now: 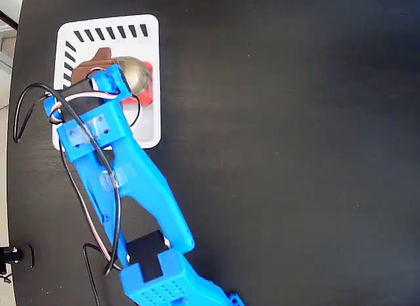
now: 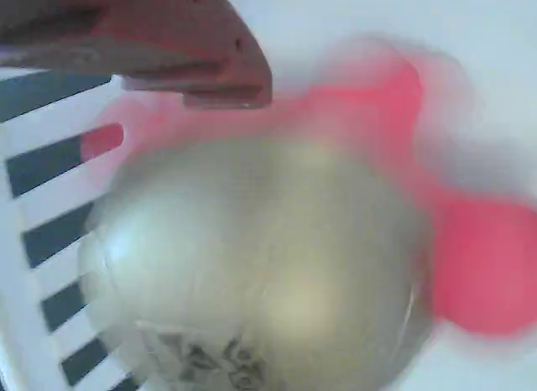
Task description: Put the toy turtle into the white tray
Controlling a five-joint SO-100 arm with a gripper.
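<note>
The white tray lies at the upper left of the black table in the fixed view. The toy turtle is inside it, grey-gold shell up, with red legs spread on the tray floor. My blue arm reaches over the tray and my gripper hangs right over the turtle's left side, its brown finger beside the shell. In the wrist view the blurred turtle fills the frame below one brown finger, with a gap between them. The tray's dark slots look sharper than the turtle. The gripper appears open; its other finger is hidden.
The arm's blue links and loose black cables cover the table's left side below the tray. The table's left edge runs close to the tray. Bare black tabletop stretches to the right.
</note>
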